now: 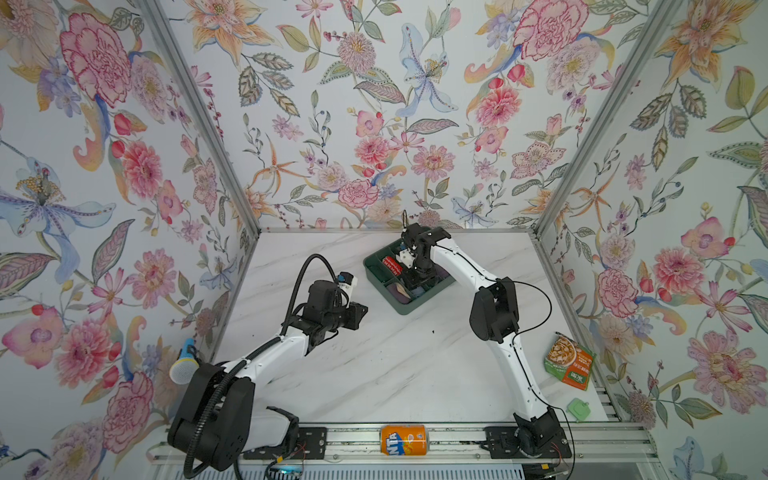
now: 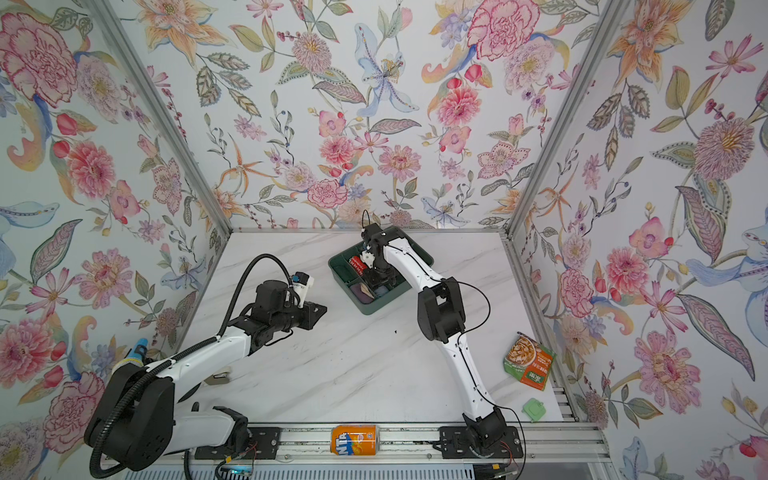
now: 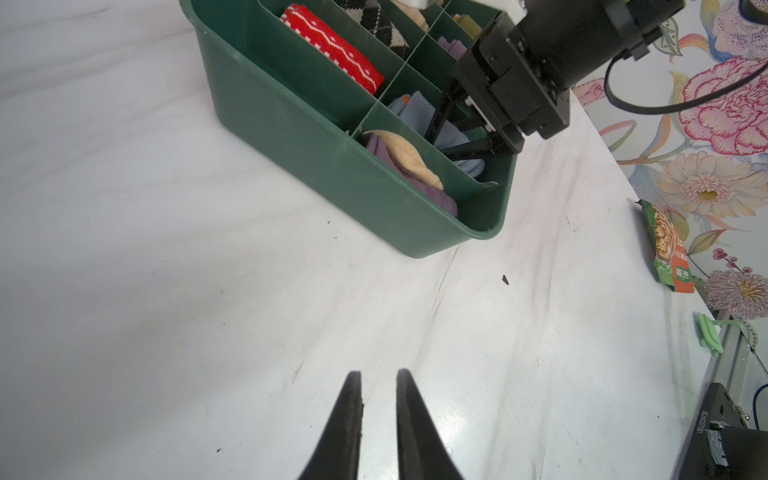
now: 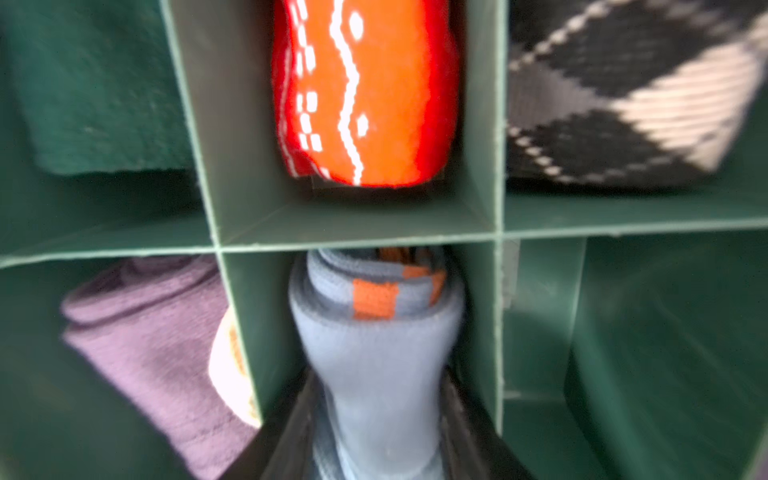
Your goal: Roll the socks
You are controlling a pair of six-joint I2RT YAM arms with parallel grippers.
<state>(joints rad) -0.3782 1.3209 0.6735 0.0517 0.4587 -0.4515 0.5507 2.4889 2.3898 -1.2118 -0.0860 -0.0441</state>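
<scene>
My R gripper (image 1: 413, 277) points down into the bin (image 1: 400, 311) near the back of the table (image 1: 374, 374) in both top views (image 2: 376, 277). The arm hides the tips there, so I can't read the grip. My L gripper (image 1: 358, 312) hangs over bare table, well apart from the bin.

L wrist view: L gripper (image 3: 378, 374) fingers stand a slit apart w/ nothing btwn them, above the table. R gripper (image 3: 446, 139) reaches into the bin cell holding the socks (image 3: 409, 110). They look pale grey-blue w/ an orange fleck, next to the purple roll (image 3: 436, 197).

R wrist view (blurry): R gripper (image 4: 380, 382) clamps the socks (image 4: 374, 332) from both sides, roll pinched narrow btwn the fingers. The socks are rolled: grey-blue ribbed knit outside, darker grey layers and orange patches at the coil end. Their cell is beside the purple roll's, w/ the red roll (image 4: 365, 91) across a divider.
</scene>
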